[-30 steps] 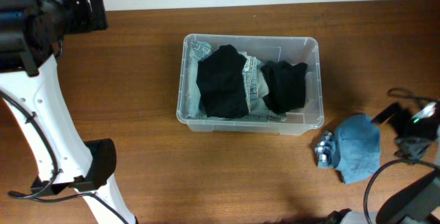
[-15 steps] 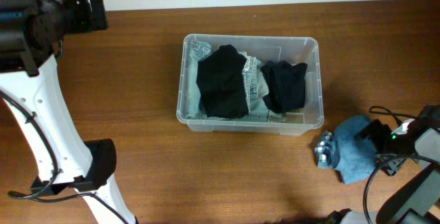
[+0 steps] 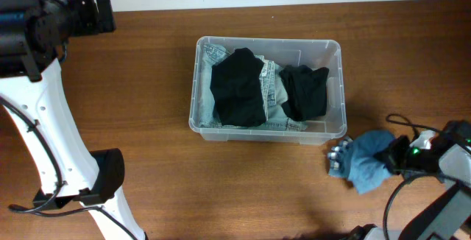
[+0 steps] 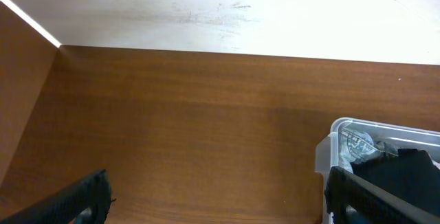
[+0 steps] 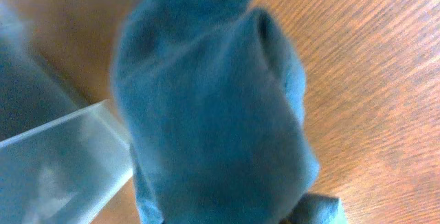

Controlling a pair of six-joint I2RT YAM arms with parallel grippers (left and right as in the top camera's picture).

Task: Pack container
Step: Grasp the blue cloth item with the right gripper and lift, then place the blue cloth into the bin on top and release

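While the right gripper (image 3: pixel 397 156) sits buried in the blue cloth (image 3: pixel 364 168) just off the near right corner of the container (image 3: pixel 268 42) at mid-table (image 3: pixel 162 159), closing on the cloth, and the left gripper (image 4: pixel 221 203) hangs spread apart, the fetch looks underway, and next comes a lift over the rim.

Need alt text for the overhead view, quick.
A clear container sits centred on the table, holding black garments over denim. A blue cloth is just off its lower-right corner, the jaws of the right arm against the cloth's far side.
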